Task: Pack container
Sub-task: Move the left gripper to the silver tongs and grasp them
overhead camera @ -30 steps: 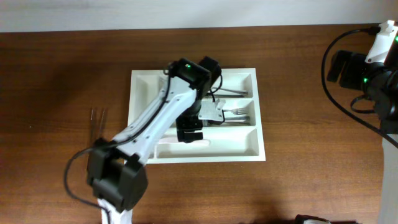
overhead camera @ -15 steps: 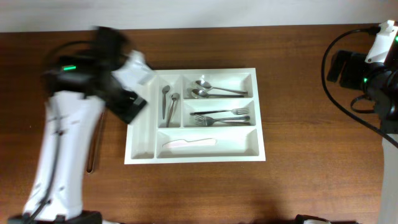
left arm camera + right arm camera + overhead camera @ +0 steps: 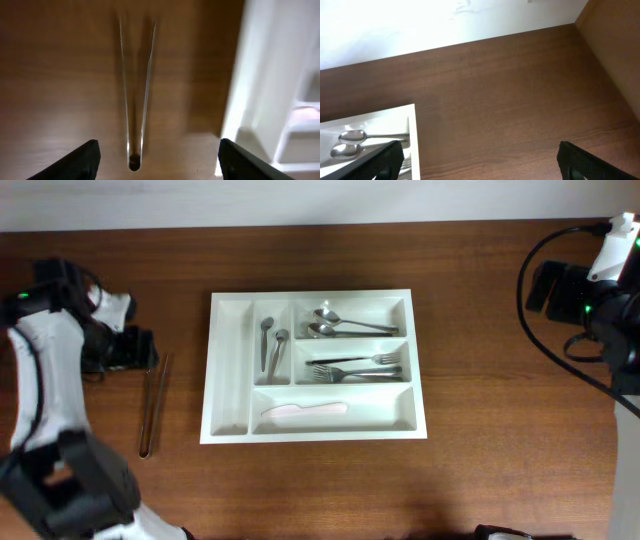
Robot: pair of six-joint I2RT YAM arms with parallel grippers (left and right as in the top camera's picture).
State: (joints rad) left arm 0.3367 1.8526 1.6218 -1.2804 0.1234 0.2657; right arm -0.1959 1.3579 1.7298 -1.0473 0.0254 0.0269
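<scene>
The container, a white cutlery tray (image 3: pixel 310 301), lies in the middle of the table. It holds two teaspoons (image 3: pixel 270 345), two spoons (image 3: pixel 336 323), forks (image 3: pixel 356 366) and a white knife (image 3: pixel 305 410). My left gripper (image 3: pixel 138 350) is open and empty to the left of the tray, above the metal tongs (image 3: pixel 152 406) on the table. In the left wrist view the tongs (image 3: pixel 135 95) lie between my open fingers (image 3: pixel 157 161), with the tray rim (image 3: pixel 257 75) at the right. My right gripper (image 3: pixel 480 165) is open and empty, far right of the tray (image 3: pixel 412 142).
The right arm (image 3: pixel 600 290) and its cables sit at the table's far right edge. A white wall (image 3: pixel 445 25) runs along the back edge of the table.
My left arm has swung from over the tray's middle to the left side of the table, above the tongs. The tray's contents are now uncovered. The right arm has not moved.
</scene>
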